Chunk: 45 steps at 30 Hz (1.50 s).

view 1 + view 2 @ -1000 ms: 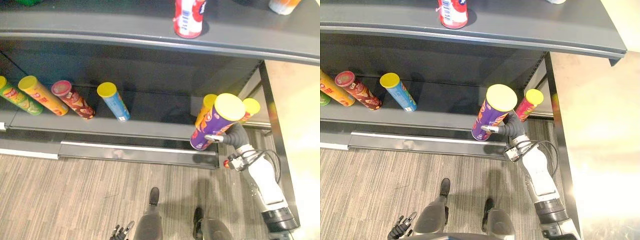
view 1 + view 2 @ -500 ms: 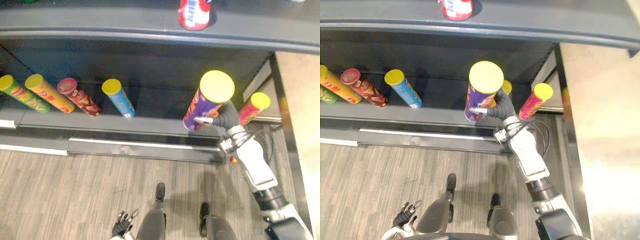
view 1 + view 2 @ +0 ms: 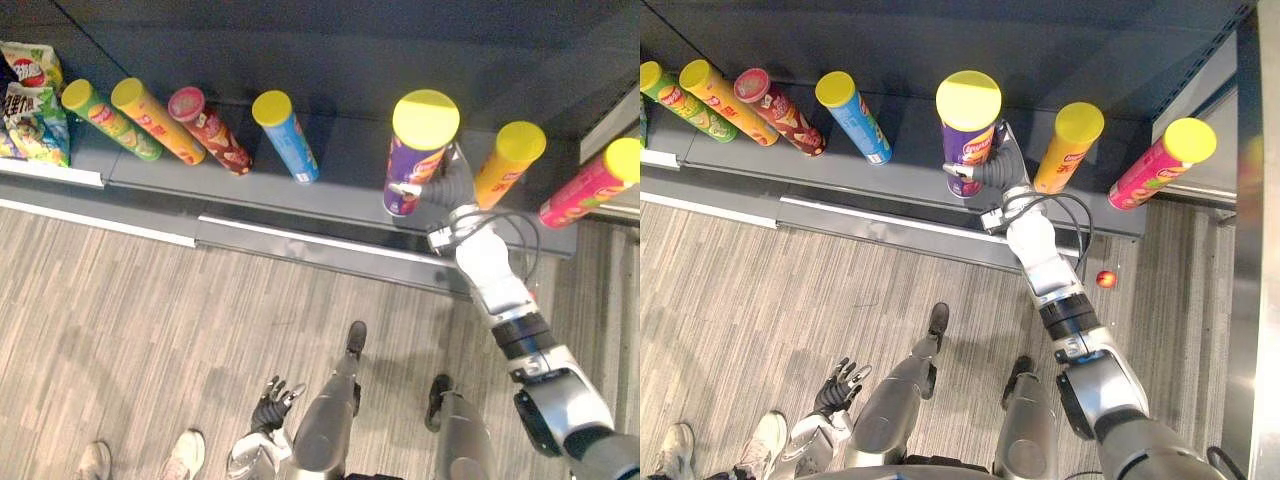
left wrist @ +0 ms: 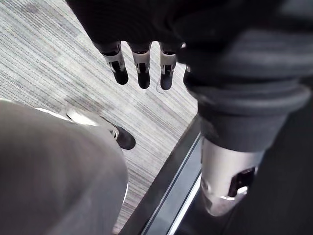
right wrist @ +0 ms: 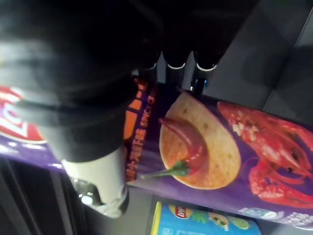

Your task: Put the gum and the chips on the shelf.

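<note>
A: Where is the purple chips can [image 3: 420,150]?

B: It stands upright at the lower shelf [image 3: 340,195], its base near the front edge and its yellow lid up. It is between a blue can [image 3: 287,137] on its left and an orange can [image 3: 508,165] on its right, apart from both.

A: And what holds it?

B: The robot's right hand [image 3: 998,170]. In the right wrist view its fingers [image 5: 174,58] are clamped round the can's side, with the thumb on the other side.

A: What else is on that shelf?

B: A pink can [image 3: 590,185] at the far right. Left of the blue one are a red can [image 3: 210,130], a yellow can [image 3: 150,120] and a green can [image 3: 110,122], all upright. Chip bags [image 3: 30,105] lie at the far left.

A: The other hand?

B: The left hand [image 3: 272,400] hangs low over the striped floor [image 3: 150,300], its fingers [image 4: 142,71] straight and slightly apart, holding nothing. A person's shoes [image 3: 185,455] show nearby, and a small red ball [image 3: 1105,278] lies on the floor below the shelf.
</note>
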Motion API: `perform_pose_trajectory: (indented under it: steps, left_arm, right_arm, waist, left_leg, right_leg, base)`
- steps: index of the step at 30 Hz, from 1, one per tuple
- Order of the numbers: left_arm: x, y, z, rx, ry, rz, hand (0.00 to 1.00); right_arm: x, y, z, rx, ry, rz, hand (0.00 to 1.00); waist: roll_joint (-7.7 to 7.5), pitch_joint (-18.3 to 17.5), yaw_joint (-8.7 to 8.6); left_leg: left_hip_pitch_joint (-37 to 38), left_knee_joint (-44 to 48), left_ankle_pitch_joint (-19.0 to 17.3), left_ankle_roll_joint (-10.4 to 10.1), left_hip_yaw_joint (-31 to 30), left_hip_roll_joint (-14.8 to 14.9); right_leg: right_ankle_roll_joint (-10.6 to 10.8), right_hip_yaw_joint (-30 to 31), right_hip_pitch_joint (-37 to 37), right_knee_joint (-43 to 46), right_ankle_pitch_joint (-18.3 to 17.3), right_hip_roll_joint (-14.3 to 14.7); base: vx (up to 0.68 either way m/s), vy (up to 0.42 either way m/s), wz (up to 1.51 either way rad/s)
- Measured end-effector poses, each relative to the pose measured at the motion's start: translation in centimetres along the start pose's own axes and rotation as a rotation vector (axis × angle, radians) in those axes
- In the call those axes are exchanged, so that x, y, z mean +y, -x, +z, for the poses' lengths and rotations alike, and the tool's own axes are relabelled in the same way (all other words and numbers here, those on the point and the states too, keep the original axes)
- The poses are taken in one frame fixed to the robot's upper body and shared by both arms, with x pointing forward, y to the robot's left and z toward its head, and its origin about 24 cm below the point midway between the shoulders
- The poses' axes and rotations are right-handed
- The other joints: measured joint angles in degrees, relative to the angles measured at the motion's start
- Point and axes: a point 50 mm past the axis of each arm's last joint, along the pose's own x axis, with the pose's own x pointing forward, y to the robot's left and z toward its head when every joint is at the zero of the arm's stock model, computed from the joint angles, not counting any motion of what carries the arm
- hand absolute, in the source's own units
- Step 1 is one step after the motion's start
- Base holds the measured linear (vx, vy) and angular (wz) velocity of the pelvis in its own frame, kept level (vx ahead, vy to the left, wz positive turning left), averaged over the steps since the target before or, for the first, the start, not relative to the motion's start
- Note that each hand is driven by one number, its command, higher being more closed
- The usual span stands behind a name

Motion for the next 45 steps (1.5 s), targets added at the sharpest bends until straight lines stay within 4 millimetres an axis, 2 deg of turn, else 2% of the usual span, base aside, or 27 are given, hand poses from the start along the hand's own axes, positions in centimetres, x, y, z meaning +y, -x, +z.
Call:
perform_pose_trajectory:
  steps: [7, 11, 15, 21, 32, 37, 42, 45]
  left_arm:
    - [-1.1, -0.1, 0.4, -0.028, -0.016, -0.041, 0.0]
    - [-1.6, -0.2, 0.7, -0.04, -0.021, -0.058, 0.0]
    - [-1.9, -0.3, 1.0, -0.051, -0.015, -0.064, 0.0]
    - [-2.7, -0.3, 1.4, -0.076, 0.018, -0.077, 0.0]
    - [-3.4, -0.1, 3.2, -0.162, 0.058, -0.103, 0.0]
    - [-3.8, -0.1, 3.8, -0.191, 0.069, -0.118, 0.0]
    - [-4.0, 0.0, 4.1, -0.217, 0.091, -0.115, 0.0]
    - [-4.0, 0.0, 4.1, -0.223, 0.107, -0.109, 0.0]
  right_arm:
    - [-0.7, -0.7, -0.8, 0.044, 0.029, -0.063, 1.0]
    - [-0.7, -1.3, -0.2, 0.021, 0.041, -0.076, 1.0]
    - [-0.9, -1.7, 0.4, -0.002, 0.068, -0.104, 1.0]
    - [-1.0, -2.1, 0.9, -0.022, 0.075, -0.135, 1.0]
    - [0.0, -4.6, 5.8, -0.194, 0.103, -0.126, 1.0]
    - [0.2, -4.9, 6.3, -0.2, 0.117, -0.132, 1.0]
    - [-0.3, -5.7, 7.4, -0.241, 0.15, -0.151, 1.0]
    - [-0.5, -5.9, 7.5, -0.245, 0.184, -0.145, 1.0]
  waist:
    - [0.83, 0.7, 1.6]
    - [1.23, 1.0, 2.84]
    - [1.23, 1.0, 3.01]
    - [0.94, 1.2, 4.16]
    - [0.22, 2.6, 4.88]
    - [-0.4, 3.0, 5.44]
    - [-0.43, 3.1, 5.84]
    - [-0.44, 3.1, 5.99]
  left_leg:
    - [-2.6, 1.9, 0.1, -0.3, -1.4, -0.9]
    - [-4.6, 3.6, -0.1, -0.6, -1.6, -1.3]
    - [-6.3, 5.1, -0.4, -0.8, -2.4, -1.7]
    - [-8.3, 6.5, -0.7, -1.2, -1.5, -1.5]
    - [-13.6, 10.3, -1.1, -1.3, 0.7, -1.6]
    - [-15.3, 12.3, -1.5, -1.4, 0.8, -1.7]
    - [-18.2, 13.8, -1.6, -1.4, 1.0, -1.4]
    - [-18.8, 14.1, -1.3, -1.0, 2.4, -1.1]
  right_leg:
    - [-0.2, -1.1, -2.3, 3.6, -1.7, -1.3]
    - [-0.4, -1.1, -4.6, 6.0, -2.6, -1.9]
    - [-0.7, -1.7, -6.1, 8.3, -3.7, -2.5]
    - [-1.1, -2.9, -7.9, 11.0, -5.1, -3.2]
    - [-1.6, -3.5, -12.9, 16.4, -7.5, -5.0]
    - [-1.8, -3.4, -14.4, 18.2, -8.1, -5.4]
    - [-2.2, -4.2, -16.6, 19.8, -8.6, -5.6]
    - [-2.0, -4.3, -17.1, 20.7, -9.0, -6.2]
  base:
    - [-0.01, -0.032, 0.14]
    - [-0.01, -0.041, 0.05]
    - [-0.01, -0.046, 0.12]
    - [-0.01, -0.048, 0.11]
    - [0.0, -0.046, 0.08]
    - [0.0, -0.028, 0.02]
    - [-0.01, -0.032, 0.1]
    - [0.01, -0.029, 0.1]
